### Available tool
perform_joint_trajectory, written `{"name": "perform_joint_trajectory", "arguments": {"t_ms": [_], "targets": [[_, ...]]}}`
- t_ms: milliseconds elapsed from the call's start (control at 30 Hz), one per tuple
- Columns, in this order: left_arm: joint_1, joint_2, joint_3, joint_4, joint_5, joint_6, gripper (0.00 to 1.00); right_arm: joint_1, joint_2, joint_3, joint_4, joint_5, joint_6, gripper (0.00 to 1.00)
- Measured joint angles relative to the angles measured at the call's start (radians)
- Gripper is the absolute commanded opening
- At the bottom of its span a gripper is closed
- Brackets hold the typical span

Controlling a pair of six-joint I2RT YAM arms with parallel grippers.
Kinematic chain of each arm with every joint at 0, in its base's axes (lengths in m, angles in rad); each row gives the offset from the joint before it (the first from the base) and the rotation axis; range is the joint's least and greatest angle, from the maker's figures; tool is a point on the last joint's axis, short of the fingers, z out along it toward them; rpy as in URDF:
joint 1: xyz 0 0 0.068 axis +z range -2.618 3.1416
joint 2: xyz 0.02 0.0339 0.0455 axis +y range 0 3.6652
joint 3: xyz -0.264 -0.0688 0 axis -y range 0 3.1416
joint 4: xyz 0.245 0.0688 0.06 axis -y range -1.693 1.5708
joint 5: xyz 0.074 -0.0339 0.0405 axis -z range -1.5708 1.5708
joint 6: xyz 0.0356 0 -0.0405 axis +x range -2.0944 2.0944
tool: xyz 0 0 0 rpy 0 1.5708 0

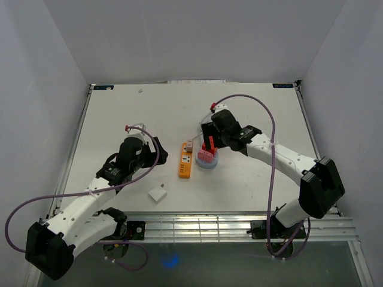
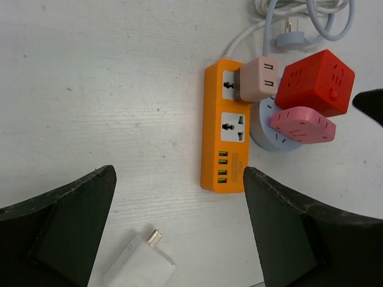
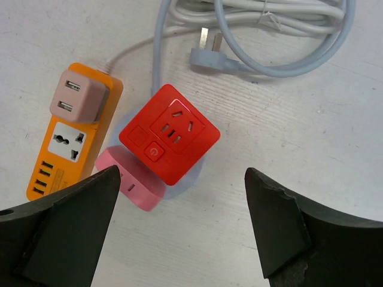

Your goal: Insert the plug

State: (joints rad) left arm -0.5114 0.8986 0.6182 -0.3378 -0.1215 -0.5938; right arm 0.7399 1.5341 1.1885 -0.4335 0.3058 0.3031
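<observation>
- Tabletop: a white table (image 1: 251,107) fills a booth with plain grey walls (image 1: 191,36).
- An orange power strip (image 1: 186,160) lies mid-table. A beige USB adapter (image 2: 259,79) sits in its far socket, and the near socket is free.
- Just right of the strip, a red cube socket (image 3: 169,133) and a pink cube (image 3: 130,179) crowd a round blue-grey base (image 2: 269,134). How they join is hard to make out.
- Only the wrist views show the grey plug (image 3: 208,52). It lies loose on the table beyond the red cube socket, prongs bare, beside its coiled cable (image 3: 287,36). From above, the right arm covers it.
- The left gripper (image 2: 179,173) hovers near-left of the strip, fingers spread and empty.
- The right gripper (image 3: 182,173) hangs over the red cube socket, fingers also wide apart, holding nothing.
- A white charger (image 1: 158,194) lies near the left arm, cut off at the bottom of the left wrist view.
</observation>
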Motion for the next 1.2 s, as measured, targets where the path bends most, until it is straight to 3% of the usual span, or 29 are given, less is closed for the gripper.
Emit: {"name": "perform_joint_trajectory", "arguments": {"t_ms": [267,433,767,933,1200], "targets": [[0.003,-0.031,0.008,-0.032,0.258,0.329,0.98,-0.034,-0.206,-0.243,0.232,-0.058,0.01,0.89],[0.003,-0.04,0.084,-0.119,0.343,0.445,0.98,-0.033,-0.315,-0.369,0.344,-0.113,0.037,0.89],[0.001,0.158,0.386,-0.399,0.34,0.663,0.98,-0.033,-0.399,-0.434,0.463,-0.187,0.072,0.89],[-0.008,0.256,0.369,-0.507,0.317,0.778,0.98,-0.033,-0.394,-0.434,0.465,-0.208,0.083,0.89],[-0.057,0.229,0.26,-0.583,0.337,0.877,0.98,-0.033,-0.375,-0.433,0.467,-0.225,0.084,0.89]]}}
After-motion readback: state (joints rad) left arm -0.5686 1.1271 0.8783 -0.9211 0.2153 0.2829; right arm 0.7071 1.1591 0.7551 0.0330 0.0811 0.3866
